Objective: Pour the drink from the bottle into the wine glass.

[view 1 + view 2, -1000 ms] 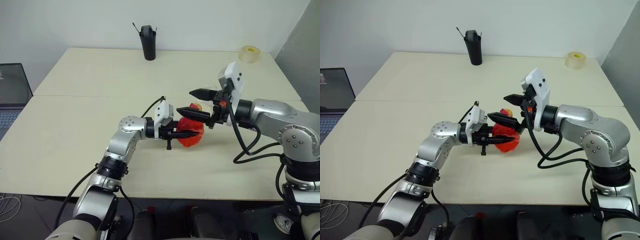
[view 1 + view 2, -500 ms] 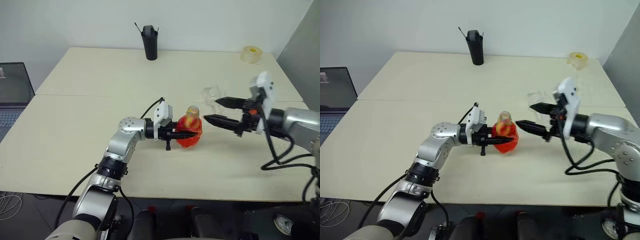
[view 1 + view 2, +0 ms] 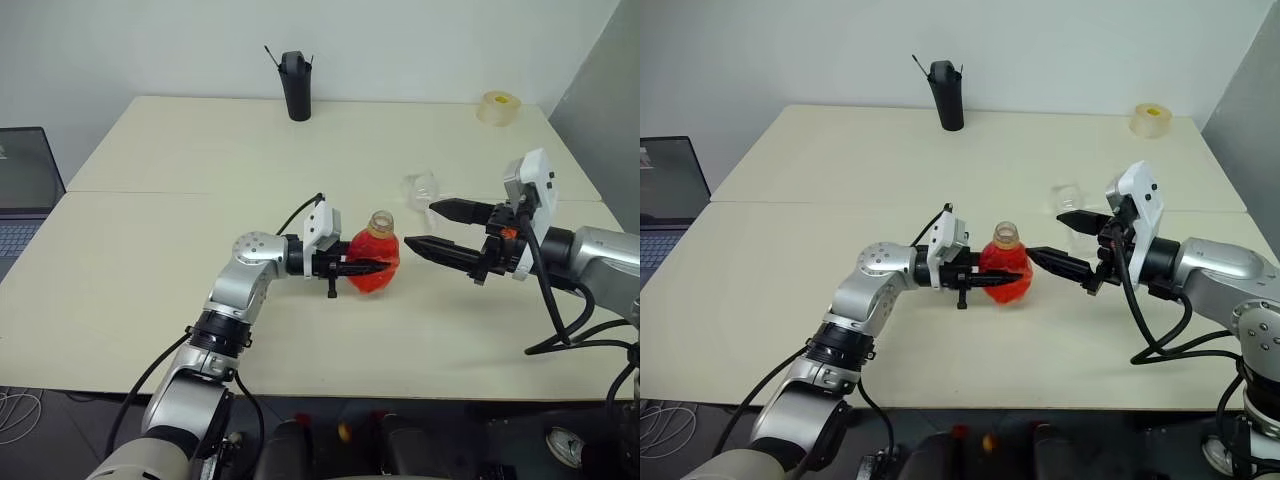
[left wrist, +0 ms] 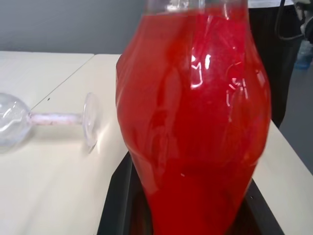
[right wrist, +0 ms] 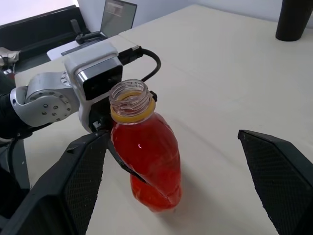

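One bottle point(image 3: 377, 264) gripped by left hand point(image 3: 368, 266); one wine glass point(image 3: 422, 188); right hand point(image 3: 432, 226) wide.

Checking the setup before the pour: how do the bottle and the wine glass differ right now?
The bottle stands upright; the wine glass lies on its side on the table. The bottle is full of red drink; the wine glass looks empty. The left claw is shut on the bottle, while nothing holds the wine glass; the open right claw is near it. Both are clear, and the bottle's mouth is uncapped.
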Tool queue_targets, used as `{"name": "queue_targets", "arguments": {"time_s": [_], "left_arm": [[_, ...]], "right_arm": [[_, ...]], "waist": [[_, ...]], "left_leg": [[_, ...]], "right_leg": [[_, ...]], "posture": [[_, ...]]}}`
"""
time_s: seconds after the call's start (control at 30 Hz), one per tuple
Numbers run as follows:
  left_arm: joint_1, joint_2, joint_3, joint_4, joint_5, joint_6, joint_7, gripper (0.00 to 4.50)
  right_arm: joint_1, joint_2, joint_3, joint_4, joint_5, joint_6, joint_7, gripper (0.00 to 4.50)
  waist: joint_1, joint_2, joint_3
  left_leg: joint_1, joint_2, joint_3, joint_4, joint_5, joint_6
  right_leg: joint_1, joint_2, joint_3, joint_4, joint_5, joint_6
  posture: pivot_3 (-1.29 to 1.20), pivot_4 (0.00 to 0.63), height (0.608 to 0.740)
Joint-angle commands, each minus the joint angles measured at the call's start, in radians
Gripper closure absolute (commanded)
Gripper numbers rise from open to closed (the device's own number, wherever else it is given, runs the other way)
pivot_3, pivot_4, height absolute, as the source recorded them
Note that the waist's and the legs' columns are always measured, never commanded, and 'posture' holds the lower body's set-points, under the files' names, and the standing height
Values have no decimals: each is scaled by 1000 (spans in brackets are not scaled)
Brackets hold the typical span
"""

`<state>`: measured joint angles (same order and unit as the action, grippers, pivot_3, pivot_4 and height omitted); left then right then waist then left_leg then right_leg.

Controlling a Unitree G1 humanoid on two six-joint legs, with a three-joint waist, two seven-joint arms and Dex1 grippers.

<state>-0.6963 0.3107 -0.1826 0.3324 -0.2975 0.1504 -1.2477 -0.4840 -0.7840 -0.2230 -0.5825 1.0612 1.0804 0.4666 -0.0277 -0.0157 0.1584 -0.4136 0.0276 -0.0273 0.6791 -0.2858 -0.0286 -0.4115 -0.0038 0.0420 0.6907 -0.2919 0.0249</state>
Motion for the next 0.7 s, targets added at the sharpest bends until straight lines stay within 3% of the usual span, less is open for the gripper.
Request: {"name": "queue_targets", "arguments": {"time_s": [0.03, 0.17, 0.3, 0.5, 0.7], "left_arm": [[-51, 16, 95, 47, -24, -25, 62, 3738], [-79, 17, 206, 181, -29, -46, 206, 3738], [-93, 29, 336, 297, -8, -116, 448, 3739], [-84, 53, 421, 379, 62, -239, 740, 3740], [13, 93, 460, 301, 104, -262, 907, 3741]], "right_arm": [[-7, 10, -28, -51, 70, 0, -41, 0], [-26, 76, 30, -65, 86, -12, -115, 0], [-45, 179, 116, -66, 45, -28, -195, 0], [-86, 311, 315, 17, -180, -54, -299, 0], [-123, 397, 414, 123, -361, -95, -320, 0]], "waist": [[-1, 0, 0], [-4, 0, 0], [-5, 0, 0], [-1, -1, 0], [-3, -1, 0]], "left_leg": [[0, 0, 0, 0, 0, 0], [0, 0, 0, 0, 0, 0], [0, 2, 0, 0, 0, 0], [-1, 1, -1, 0, 0, 0], [-2, 1, 0, 0, 2, -4]], "right_leg": [[0, 0, 0, 0, 0, 0], [0, 0, 0, 0, 0, 0], [0, 0, 0, 1, 0, 0], [-2, -2, -1, 1, 0, 0], [-4, -3, -1, 4, 0, 0]], "posture": [[0, 150, 740], [0, 150, 740], [0, 150, 740], [0, 150, 740], [0, 150, 740]]}}
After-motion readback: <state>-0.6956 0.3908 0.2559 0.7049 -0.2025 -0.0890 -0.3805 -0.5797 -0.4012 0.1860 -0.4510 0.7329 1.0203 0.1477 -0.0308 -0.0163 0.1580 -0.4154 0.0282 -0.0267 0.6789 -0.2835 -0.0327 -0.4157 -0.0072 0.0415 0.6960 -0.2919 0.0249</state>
